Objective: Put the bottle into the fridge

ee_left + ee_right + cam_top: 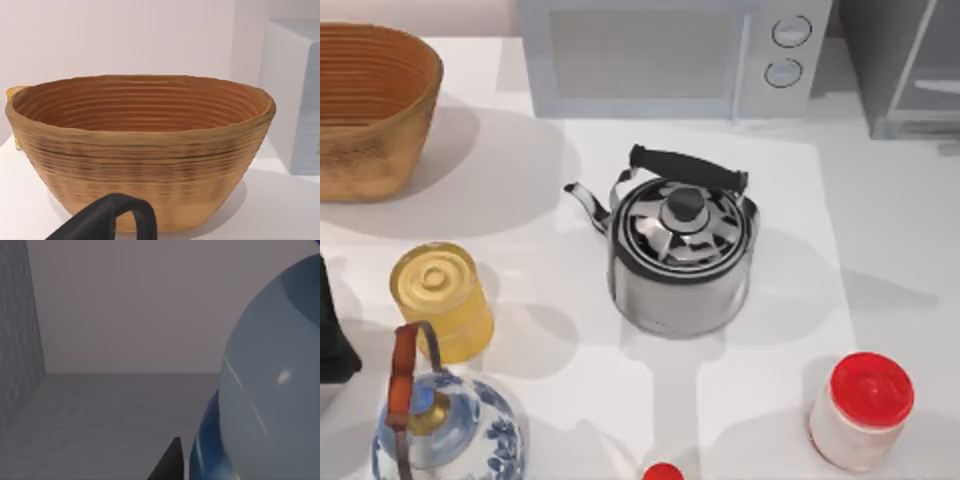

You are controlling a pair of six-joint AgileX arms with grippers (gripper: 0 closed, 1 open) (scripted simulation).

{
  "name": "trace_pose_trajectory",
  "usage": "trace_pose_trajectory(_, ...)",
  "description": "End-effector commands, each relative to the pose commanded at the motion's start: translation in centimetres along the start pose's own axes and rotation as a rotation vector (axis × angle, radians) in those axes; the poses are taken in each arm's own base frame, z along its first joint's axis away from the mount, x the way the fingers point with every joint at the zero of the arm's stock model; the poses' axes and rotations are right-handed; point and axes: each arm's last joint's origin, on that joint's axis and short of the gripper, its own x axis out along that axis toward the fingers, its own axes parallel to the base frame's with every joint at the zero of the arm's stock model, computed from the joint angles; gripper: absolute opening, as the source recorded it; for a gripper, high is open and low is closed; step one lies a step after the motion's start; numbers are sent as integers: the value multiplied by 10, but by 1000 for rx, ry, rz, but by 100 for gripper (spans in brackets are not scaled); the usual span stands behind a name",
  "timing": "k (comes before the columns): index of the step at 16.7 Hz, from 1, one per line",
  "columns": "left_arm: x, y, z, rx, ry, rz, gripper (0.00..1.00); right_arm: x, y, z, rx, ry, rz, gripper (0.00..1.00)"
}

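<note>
My right gripper (172,465) holds the bottle (270,390) inside the fridge (125,410); finger opening: I cannot tell. Step: placement. Next: lower, release onto the floor ahead.

Steel kettle (682,255) mid-table, wicker basket (370,105), microwave (670,55), yellow can (440,298), red-lidded jar (862,410)

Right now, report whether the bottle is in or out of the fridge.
In. The right wrist view shows the bottle against grey interior walls and floor, apparently inside the fridge.
</note>
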Motion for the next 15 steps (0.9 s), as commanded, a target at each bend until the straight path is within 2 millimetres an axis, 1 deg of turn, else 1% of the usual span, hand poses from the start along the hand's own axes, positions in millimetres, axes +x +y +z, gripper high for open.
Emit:
trace_pose_trajectory(7, 0, 0, 0, 0, 0, 0, 100, 40, -2, -1, 2, 0, 1, 1)
trace_pose_trajectory(15, 0, 0, 0, 0, 0, 0, 100, 84, -1, 4, -2, -16, 8, 1)
